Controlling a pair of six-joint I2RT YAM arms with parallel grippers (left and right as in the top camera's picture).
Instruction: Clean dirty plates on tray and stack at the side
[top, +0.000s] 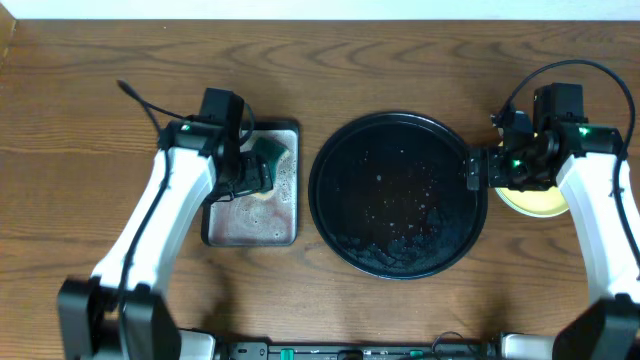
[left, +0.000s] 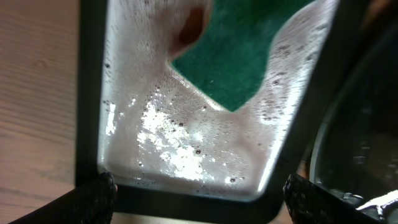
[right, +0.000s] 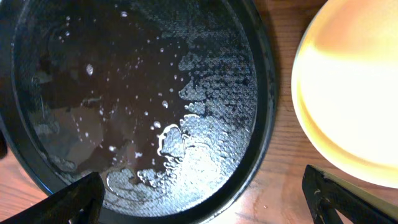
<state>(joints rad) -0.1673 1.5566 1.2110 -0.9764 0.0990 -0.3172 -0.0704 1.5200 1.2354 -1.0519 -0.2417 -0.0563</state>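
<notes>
The round black tray (top: 398, 200) lies mid-table, wet with suds, and no plates lie on it. A pale yellow plate (top: 537, 205) rests on the wood just right of it, partly under my right arm; anything beneath that plate is hidden. My right gripper (top: 497, 170) hovers open above the gap between the tray's right rim and that plate. The right wrist view shows the tray (right: 124, 81), the plate (right: 354, 87) and the open gripper (right: 208, 202), holding nothing. My left gripper (top: 250, 178) hangs open over the teal sponge (top: 268, 152).
A rectangular grey metal tray (top: 232, 225) of soapy, reddish water sits left of the black tray. In the left wrist view the sponge (left: 239, 56) lies in that grey tray (left: 186, 155), beyond my open left gripper (left: 202, 202). Bare wood surrounds everything.
</notes>
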